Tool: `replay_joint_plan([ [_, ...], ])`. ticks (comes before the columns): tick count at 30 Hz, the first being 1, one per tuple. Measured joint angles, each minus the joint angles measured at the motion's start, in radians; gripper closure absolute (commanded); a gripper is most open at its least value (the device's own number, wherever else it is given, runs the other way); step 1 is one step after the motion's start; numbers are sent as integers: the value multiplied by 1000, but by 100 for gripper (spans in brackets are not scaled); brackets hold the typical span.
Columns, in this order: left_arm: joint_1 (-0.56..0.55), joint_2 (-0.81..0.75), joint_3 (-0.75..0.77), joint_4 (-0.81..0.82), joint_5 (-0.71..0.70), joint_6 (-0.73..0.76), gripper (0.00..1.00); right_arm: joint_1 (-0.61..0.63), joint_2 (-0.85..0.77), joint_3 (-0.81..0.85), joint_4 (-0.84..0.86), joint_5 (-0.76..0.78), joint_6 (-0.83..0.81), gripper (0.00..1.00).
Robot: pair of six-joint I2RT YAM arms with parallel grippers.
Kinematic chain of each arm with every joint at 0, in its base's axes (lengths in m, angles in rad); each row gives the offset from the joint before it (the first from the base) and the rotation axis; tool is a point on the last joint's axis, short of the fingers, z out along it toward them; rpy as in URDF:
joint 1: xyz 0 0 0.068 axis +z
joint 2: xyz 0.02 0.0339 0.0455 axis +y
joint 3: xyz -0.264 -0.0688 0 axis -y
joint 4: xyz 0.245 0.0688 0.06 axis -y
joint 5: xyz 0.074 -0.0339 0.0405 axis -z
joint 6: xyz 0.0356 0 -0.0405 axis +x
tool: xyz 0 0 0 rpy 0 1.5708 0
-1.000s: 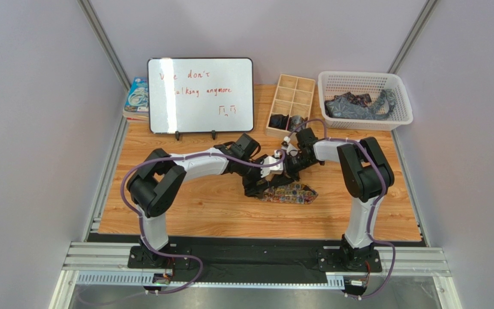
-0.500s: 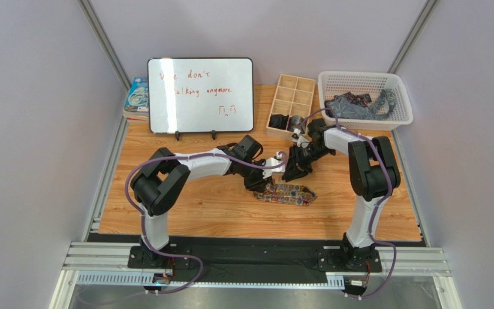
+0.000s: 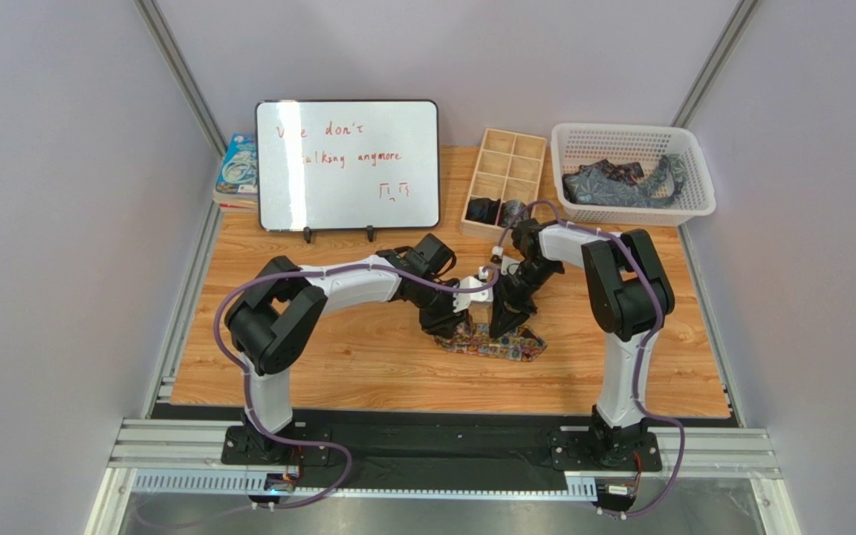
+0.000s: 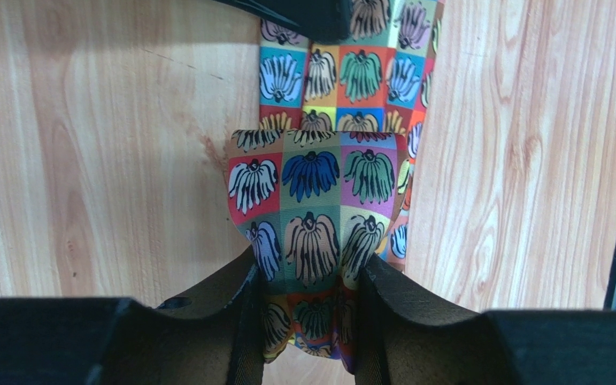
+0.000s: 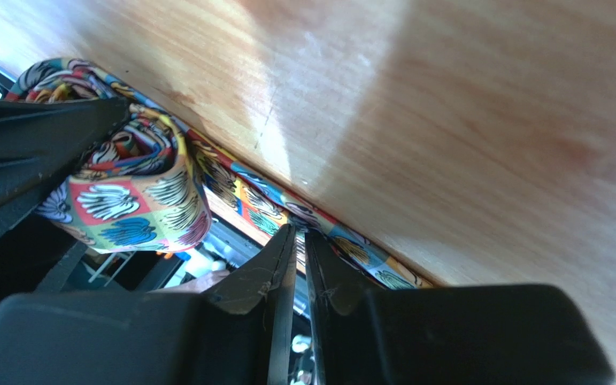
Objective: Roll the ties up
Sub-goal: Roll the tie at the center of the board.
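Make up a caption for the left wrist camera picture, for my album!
The left gripper has a fold of the colourful tie between its jaws above the wooden table.

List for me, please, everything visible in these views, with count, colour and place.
multicoloured tie: one, bright squares with dark prints, mid-table, one end folded up.
dark ties: a heap, count unclear, blue-grey and black, in the basket.
basket: one, white mesh, far right.
wooden organiser: one, pale wood, left of the basket.
dark rolls: seemingly two, in the organiser's nearest compartments.
whiteboard: one, white with red writing, standing far left.
book: one, blue-patterned, left of the whiteboard.
table: one, light wood.
left gripper: black, part open around the tie's fold.
right gripper: black, jaws nearly together at the tie's edge, grip unclear.
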Motion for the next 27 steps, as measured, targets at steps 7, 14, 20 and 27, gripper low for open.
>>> replay_joint_plan([
  [7, -6, -19, 24, -85, -6, 48, 53, 3, 13, 31, -45, 41, 0, 80],
  [14, -11, 2, 129, -190, -39, 90, 63, 3, 13, 45, -76, 90, 0, 80],
  [20, -28, 106, 196, -203, -62, 60, 70, -14, 23, 76, -99, 138, -1, 83],
  [27, -27, 148, 237, -64, -104, -57, 66, -101, 62, 192, -109, 193, -21, 83],
])
